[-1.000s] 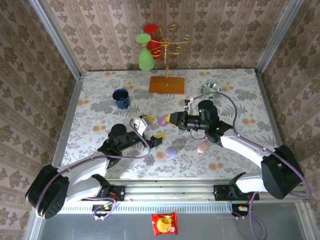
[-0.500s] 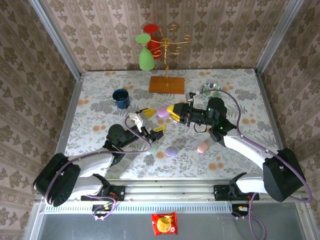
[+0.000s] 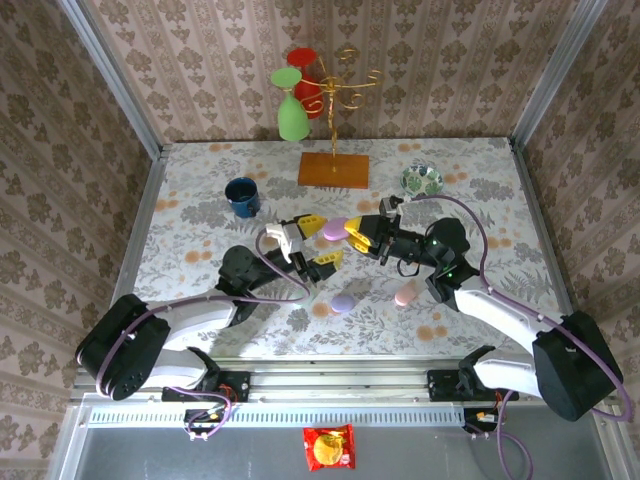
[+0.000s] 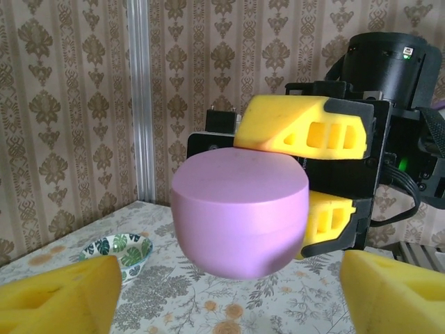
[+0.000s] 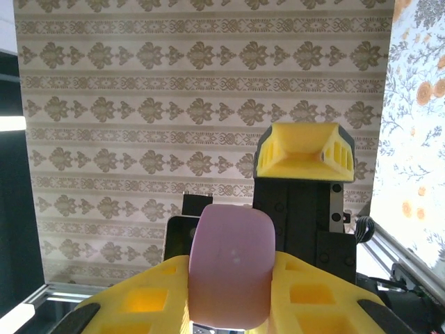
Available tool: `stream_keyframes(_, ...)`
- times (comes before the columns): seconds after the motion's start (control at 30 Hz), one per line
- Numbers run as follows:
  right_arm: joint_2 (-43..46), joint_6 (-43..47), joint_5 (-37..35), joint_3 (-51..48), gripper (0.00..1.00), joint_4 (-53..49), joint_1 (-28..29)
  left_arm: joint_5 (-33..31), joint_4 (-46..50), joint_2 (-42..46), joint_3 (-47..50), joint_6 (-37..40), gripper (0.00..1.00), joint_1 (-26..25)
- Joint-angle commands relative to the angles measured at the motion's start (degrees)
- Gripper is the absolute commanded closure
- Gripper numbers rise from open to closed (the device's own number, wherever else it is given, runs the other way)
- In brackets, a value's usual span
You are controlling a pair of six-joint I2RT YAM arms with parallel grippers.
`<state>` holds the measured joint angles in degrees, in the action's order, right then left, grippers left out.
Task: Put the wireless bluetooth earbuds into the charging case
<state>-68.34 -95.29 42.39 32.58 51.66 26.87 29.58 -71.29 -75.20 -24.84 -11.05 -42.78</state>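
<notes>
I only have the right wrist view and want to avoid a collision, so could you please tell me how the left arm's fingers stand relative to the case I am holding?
Observer: From above, the left fingers are open and face the lilac case, which is not yet between them.
Operator: Thank you. What lies below it?
Observer: On the table, a purple case and a pink case lie apart from each other.

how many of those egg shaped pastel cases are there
4: a lilac case held in the right gripper, a second lilac case on the table near it, a pink case to that one's right, and a pale green case partly hidden under the left arm. Others may be hidden.
</notes>
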Motion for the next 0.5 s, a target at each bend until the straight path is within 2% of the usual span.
stream_keyframes(0.0, 2.0, -1.5, -1.5, -0.6, 1.0, 4.2, -0.2, 0.1, -2.7, -0.5, -2.5, -1.0, 0.24, -0.4)
stream_keyframes(0.4, 2.1, -1.7, -1.3, -0.7, 1.0, 4.0, -0.6, 0.7, -2.8, -2.3, -6.6, -2.8, 0.34, -1.9)
stream_keyframes(0.47, 2.3, -1.8, -1.4, -0.7, 1.0, 3.9, -0.8, 0.8, -2.8, -2.5, -7.0, -2.6, 0.39, -2.1)
